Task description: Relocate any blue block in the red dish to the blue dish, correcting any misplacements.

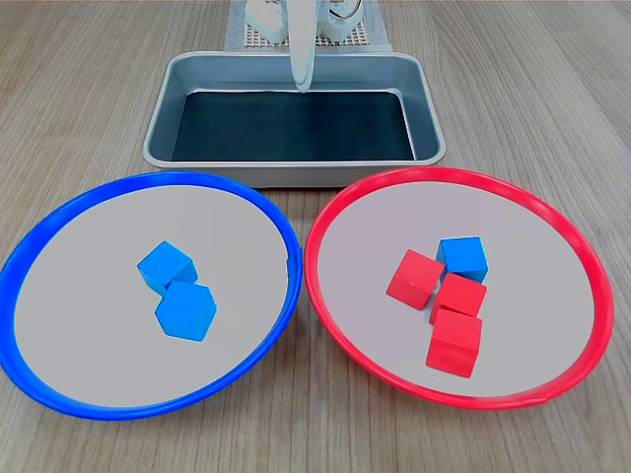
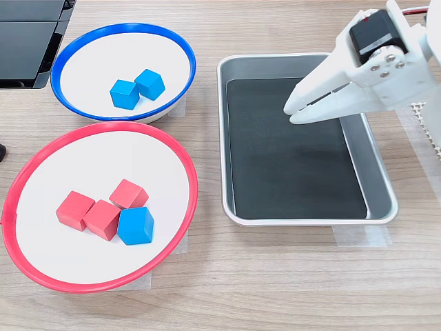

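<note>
One blue block point(image 1: 463, 258) point(image 2: 136, 225) lies in the red dish point(image 1: 458, 174) point(image 2: 103, 125), touching a cluster of three red cubes point(image 1: 455, 342) point(image 2: 103, 218). The blue dish point(image 1: 148, 178) point(image 2: 124, 27) holds two other blue cubes point(image 1: 166, 266) point(image 2: 125, 94) side by side. My white gripper point(image 1: 303, 84) point(image 2: 289, 113) hangs above the metal tray, well away from both dishes. Its jaws are shut and hold nothing.
A rectangular metal tray point(image 1: 296, 61) point(image 2: 224, 138) with a dark floor stands behind the dishes in the first exterior view. A black object point(image 2: 27, 41) sits at the second exterior view's top left. Tape strips hold the dishes and tray to the wooden table.
</note>
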`<move>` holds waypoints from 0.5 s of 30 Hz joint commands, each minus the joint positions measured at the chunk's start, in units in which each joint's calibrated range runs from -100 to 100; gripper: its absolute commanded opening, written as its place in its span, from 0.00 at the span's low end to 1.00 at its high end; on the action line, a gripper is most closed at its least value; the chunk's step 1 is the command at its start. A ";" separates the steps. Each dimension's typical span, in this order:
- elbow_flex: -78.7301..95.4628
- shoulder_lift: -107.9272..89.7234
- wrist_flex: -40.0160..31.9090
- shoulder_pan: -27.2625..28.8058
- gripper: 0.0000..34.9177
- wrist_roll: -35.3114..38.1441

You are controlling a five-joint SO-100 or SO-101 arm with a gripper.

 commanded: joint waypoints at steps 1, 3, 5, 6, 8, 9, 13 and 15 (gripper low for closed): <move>-0.19 -0.08 0.08 0.50 0.00 -0.24; -0.19 -0.08 0.08 0.50 0.00 -0.24; -0.19 -0.08 0.08 0.50 0.00 -0.24; -0.19 -0.08 0.08 0.50 0.00 -0.24; -0.19 -0.08 0.08 0.50 0.00 -0.24; -0.19 -0.08 0.08 0.21 0.00 -0.05; -0.19 -0.08 0.08 -0.82 0.00 0.44; -0.19 -0.08 0.08 -0.82 0.00 0.44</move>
